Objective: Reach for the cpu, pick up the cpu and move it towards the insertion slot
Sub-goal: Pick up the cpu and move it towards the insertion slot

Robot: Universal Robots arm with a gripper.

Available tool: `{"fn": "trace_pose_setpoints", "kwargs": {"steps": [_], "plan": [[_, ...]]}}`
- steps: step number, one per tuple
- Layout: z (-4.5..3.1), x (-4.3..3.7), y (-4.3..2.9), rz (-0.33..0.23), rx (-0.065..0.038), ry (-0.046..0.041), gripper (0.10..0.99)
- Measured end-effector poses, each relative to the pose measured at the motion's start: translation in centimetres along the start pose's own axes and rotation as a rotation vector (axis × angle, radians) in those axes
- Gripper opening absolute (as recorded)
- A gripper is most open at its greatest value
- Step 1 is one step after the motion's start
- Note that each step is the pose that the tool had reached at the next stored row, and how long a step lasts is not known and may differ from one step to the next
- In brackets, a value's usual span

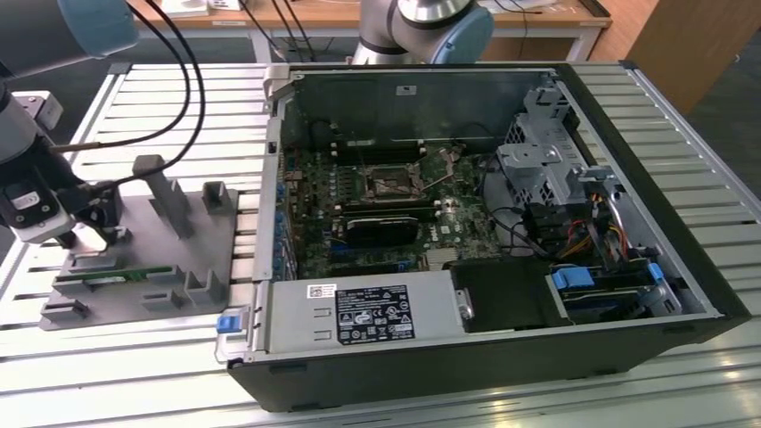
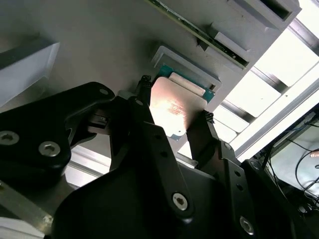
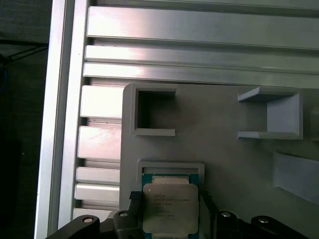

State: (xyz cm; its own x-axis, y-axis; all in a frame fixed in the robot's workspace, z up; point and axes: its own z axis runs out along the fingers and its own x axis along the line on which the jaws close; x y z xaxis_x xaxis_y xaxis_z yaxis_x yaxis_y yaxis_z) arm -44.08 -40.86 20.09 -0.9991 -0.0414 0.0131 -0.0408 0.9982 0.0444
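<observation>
The cpu (image 3: 170, 211) is a flat square chip with a shiny silver top. It sits between my black fingertips (image 2: 142, 97) in both wrist views, which press on two opposite edges of it. My gripper (image 2: 175, 102) is shut on the cpu (image 2: 172, 112) just off a low pale-rimmed nest (image 3: 172, 167) on the grey fixture plate (image 3: 224, 164). In the exterior view my gripper (image 1: 81, 234) hangs over that plate's far-left part. The insertion slot (image 1: 390, 185), a silvery frame round a dark centre, lies on the motherboard inside the open computer case (image 1: 666, 232), well to the exterior view's right.
The grey fixture plate (image 1: 178, 263) carries upright posts (image 1: 160, 192), brackets and a long green memory stick (image 1: 113, 276). Slatted aluminium table (image 1: 143, 357) lies all around. Inside the case are a black card (image 1: 380, 230), a drive cage (image 1: 547, 160) and cables. A second arm's base (image 1: 422, 31) stands behind the case.
</observation>
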Motion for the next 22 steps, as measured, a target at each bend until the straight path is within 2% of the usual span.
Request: {"fn": "trace_pose_setpoints", "kwargs": {"steps": [22], "plan": [[-1.27,0.02,0.06,0.0,0.0,0.0,0.537]]}}
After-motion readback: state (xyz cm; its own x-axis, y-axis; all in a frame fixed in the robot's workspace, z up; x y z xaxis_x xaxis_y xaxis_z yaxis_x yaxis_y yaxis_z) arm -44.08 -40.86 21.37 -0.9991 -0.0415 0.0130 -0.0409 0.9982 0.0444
